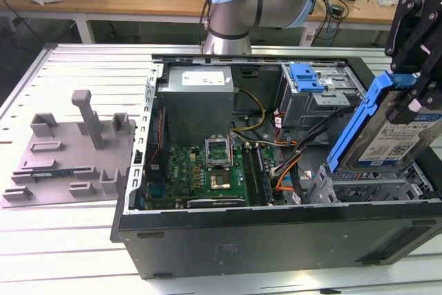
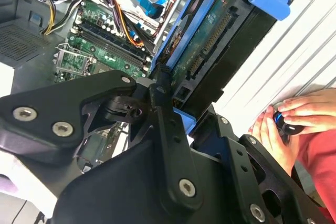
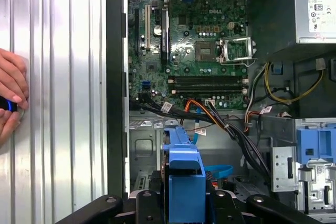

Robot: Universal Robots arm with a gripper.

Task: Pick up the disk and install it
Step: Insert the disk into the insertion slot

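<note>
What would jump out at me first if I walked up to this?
The black gripper at the exterior view's right, holding the blue-framed disk tilted over the metal bay of the open computer case. The green motherboard lies exposed mid-case. In both wrist views a person's hand rests on the ribbed table beside the case.

Blue-framed silver disk (image 1: 395, 129), tilted over case corner

the disk (image 1: 394, 136) leans above the drive cage (image 1: 373, 188) inside the case (image 1: 276, 241).

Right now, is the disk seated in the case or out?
Out. The disk hangs tilted in the gripper, lower end over the metal drive cage, not lying flat in it.
</note>
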